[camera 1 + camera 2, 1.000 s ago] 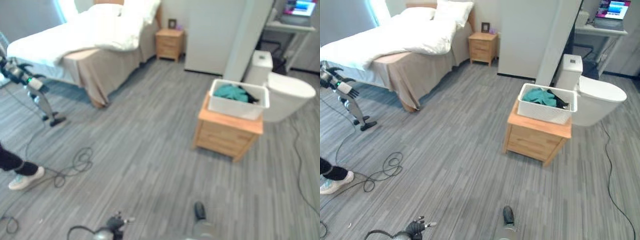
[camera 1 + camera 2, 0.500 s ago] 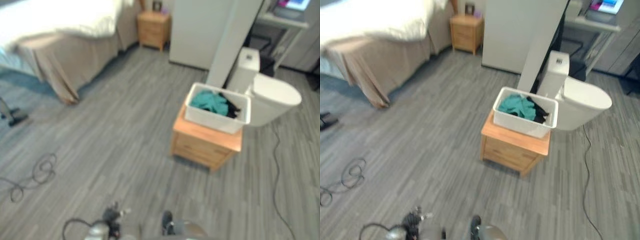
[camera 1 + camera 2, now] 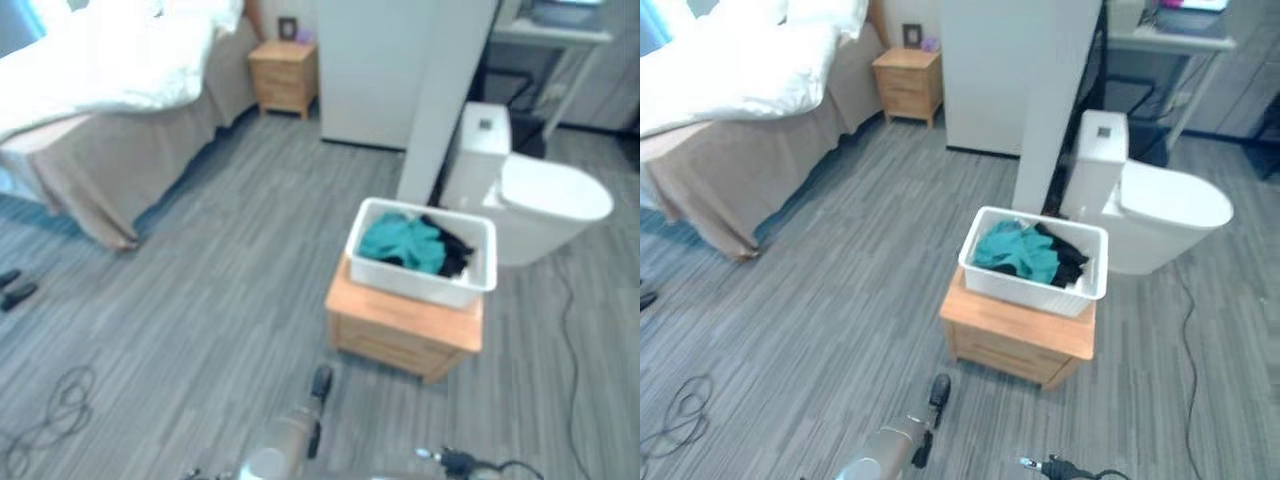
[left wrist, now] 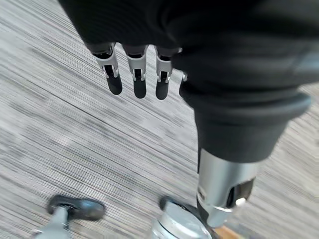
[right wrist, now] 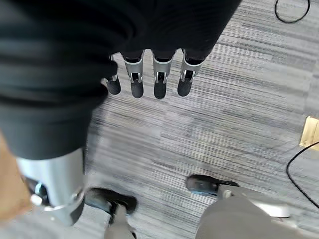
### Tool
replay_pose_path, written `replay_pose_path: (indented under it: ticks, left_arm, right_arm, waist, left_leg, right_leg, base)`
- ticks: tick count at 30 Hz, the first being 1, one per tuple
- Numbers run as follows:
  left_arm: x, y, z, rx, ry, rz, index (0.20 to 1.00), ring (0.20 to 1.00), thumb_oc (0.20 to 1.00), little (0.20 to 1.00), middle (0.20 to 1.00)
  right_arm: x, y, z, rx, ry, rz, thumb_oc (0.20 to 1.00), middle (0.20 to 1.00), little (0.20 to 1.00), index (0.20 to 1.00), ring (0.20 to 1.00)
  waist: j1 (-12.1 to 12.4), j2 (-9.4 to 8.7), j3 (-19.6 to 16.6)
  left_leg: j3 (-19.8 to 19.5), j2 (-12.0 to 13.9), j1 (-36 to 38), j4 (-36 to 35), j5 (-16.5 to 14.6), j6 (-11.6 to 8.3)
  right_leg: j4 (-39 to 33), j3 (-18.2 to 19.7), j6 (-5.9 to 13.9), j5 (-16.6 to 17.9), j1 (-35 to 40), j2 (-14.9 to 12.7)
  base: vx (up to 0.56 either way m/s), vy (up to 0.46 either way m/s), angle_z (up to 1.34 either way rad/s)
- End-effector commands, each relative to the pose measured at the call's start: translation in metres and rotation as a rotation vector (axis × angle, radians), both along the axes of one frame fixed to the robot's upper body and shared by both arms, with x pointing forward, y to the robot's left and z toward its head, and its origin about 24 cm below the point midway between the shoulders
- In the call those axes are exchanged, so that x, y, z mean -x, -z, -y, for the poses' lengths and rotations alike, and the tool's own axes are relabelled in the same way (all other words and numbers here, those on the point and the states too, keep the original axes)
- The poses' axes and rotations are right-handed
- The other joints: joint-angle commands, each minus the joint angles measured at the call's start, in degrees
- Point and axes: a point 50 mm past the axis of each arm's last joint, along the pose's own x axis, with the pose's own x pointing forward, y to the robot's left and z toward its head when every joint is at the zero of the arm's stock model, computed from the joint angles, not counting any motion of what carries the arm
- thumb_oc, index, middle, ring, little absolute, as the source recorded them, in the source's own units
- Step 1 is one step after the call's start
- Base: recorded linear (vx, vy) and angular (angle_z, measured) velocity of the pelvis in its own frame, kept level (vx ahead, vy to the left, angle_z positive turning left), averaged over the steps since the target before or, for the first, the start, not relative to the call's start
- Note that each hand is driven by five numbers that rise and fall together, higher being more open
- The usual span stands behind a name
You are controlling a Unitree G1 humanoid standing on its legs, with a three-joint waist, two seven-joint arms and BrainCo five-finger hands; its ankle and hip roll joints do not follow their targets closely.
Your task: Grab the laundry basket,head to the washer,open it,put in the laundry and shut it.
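A white laundry basket (image 3: pixel 415 285) with teal and black clothes in it stands on a low wooden nightstand (image 3: pixel 400 330), a little right of the middle of the floor ahead of me. In the right eye view the basket (image 3: pixel 1025 290) sits at the same spot. My left hand (image 4: pixel 139 82) hangs over the grey floor with straight fingers and nothing in it. My right hand (image 5: pixel 159 82) hangs the same way, open and empty, and appears small at the bottom edge (image 3: pixel 445 460). Both hands are well short of the basket.
A bed (image 3: pixel 100 90) with white covers fills the far left, with a small bedside table (image 3: pixel 283 75) beyond it. A white partition (image 3: pixel 440 100) and a toilet (image 3: pixel 540 200) stand right behind the basket. A cable (image 3: pixel 575 340) runs on the floor at right, loose cables (image 3: pixel 50 410) at left.
The whole view has swung and come nearer: the basket and nightstand now look closer and lower in the picture. The person's leg has left the view. Nothing was taken hold of.
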Motion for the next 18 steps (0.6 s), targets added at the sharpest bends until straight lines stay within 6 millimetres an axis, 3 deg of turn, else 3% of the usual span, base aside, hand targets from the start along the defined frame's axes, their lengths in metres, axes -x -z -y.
replay_pose_path:
  ticks: [1,5,7,9,10,11,13,15,18]
  left_arm:
    - [-0.023,-0.003,0.004,0.0,0.043,0.071,1.0,1.0,1.0,1.0,1.0]
    - [-0.021,-0.001,0.008,0.016,0.046,0.057,1.0,1.0,1.0,1.0,1.0]
    - [-0.019,-0.001,0.008,0.015,0.074,0.039,1.0,1.0,1.0,1.0,1.0]
    - [-0.027,-0.003,0.005,0.005,0.103,0.052,1.0,1.0,1.0,1.0,1.0]
    - [-0.033,-0.005,0.002,-0.001,0.121,0.071,1.0,1.0,1.0,1.0,1.0]
    - [-0.04,-0.007,0.003,-0.002,0.139,0.092,1.0,1.0,1.0,1.0,1.0]
    - [-0.048,-0.009,0.004,-0.009,0.161,0.11,1.0,1.0,1.0,1.0,1.0]
    - [-0.05,-0.01,0.003,-0.028,0.176,0.114,1.0,1.0,1.0,1.0,1.0]
    - [-0.052,-0.012,-0.002,-0.04,0.159,0.136,1.0,1.0,1.0,1.0,1.0]
  right_arm:
    - [0.035,0.001,0.01,0.02,0.034,-0.072,1.0,1.0,1.0,1.0,1.0]
    - [0.039,0.0,0.014,0.023,0.039,-0.095,1.0,1.0,1.0,1.0,1.0]
    - [0.023,-0.004,0.025,0.05,0.026,-0.071,1.0,1.0,1.0,1.0,1.0]
    - [0.01,-0.007,0.029,0.066,0.034,-0.046,1.0,1.0,1.0,1.0,1.0]
    - [0.005,-0.007,0.028,0.066,0.022,-0.037,1.0,1.0,1.0,1.0,1.0]
    - [0.0,-0.008,0.028,0.068,0.01,-0.026,1.0,1.0,1.0,1.0,1.0]
    - [-0.002,-0.005,0.017,0.05,-0.019,-0.021,1.0,1.0,1.0,1.0,1.0]
    - [-0.001,-0.002,0.007,0.038,-0.036,-0.017,1.0,1.0,1.0,1.0,1.0]
    - [0.009,0.0,0.005,0.032,-0.014,-0.033,1.0,1.0,1.0,1.0,1.0]
  waist:
    - [0.11,3.67,0.27]
    - [0.58,3.79,-1.2]
    - [2.11,3.28,-2.81]
    - [3.83,2.25,-4.22]
    - [3.82,2.79,-4.17]
    - [3.01,4.09,-3.64]
    - [1.84,6.43,-3.39]
    - [0.88,7.39,-3.23]
    - [-0.21,6.7,-3.2]
  left_leg:
    - [-2.88,5.72,0.12,-3.92,1.51,-3.78]
    - [-1.02,6.79,1.59,-3.94,2.83,-3.68]
    - [-0.6,6.61,3.6,-2.3,4.14,-3.14]
    - [-0.18,6.56,7.02,-3.14,3.6,-2.49]
    - [-0.93,7.1,9.5,-3.94,3.08,-1.85]
    - [-2.17,7.73,12.25,-4.96,2.81,-1.17]
    - [-3.95,8.81,16.21,-6.46,2.38,-0.01]
    - [-4.51,9.44,18.55,-7.08,1.43,0.38]
    - [-5.28,8.72,20.03,-7.08,-0.64,-0.34]
  right_leg:
    - [5.18,4.55,2.3,7.1,-7.68,-2.9]
    - [4.63,5.88,2.81,5.55,-4.77,-3.12]
    - [10.09,5.39,4.24,6.68,-4.56,-4.18]
    - [19.73,2.45,7.79,12.71,-5.8,-4.58]
    - [29.17,1.77,9.25,17.0,-9.1,-4.07]
    - [38.05,0.88,9.95,19.2,-13.69,-3.61]
    - [47.07,-2.07,9.4,18.38,-20.79,-4.61]
    - [44.81,-5.81,7.25,14.43,-24.77,-9.74]
    - [26.23,-8.16,5.92,11.65,-23.32,-13.6]
  base:
    - [0.33,0.099,-0.02]
    - [0.4,0.131,-0.05]
    - [0.53,0.178,-0.28]
    - [0.47,0.115,-0.33]
    - [0.38,0.178,-0.45]
    - [0.33,0.214,-0.34]
    - [0.29,0.212,-0.04]
    - [0.26,0.102,0.2]
    - [0.23,-0.06,0.32]
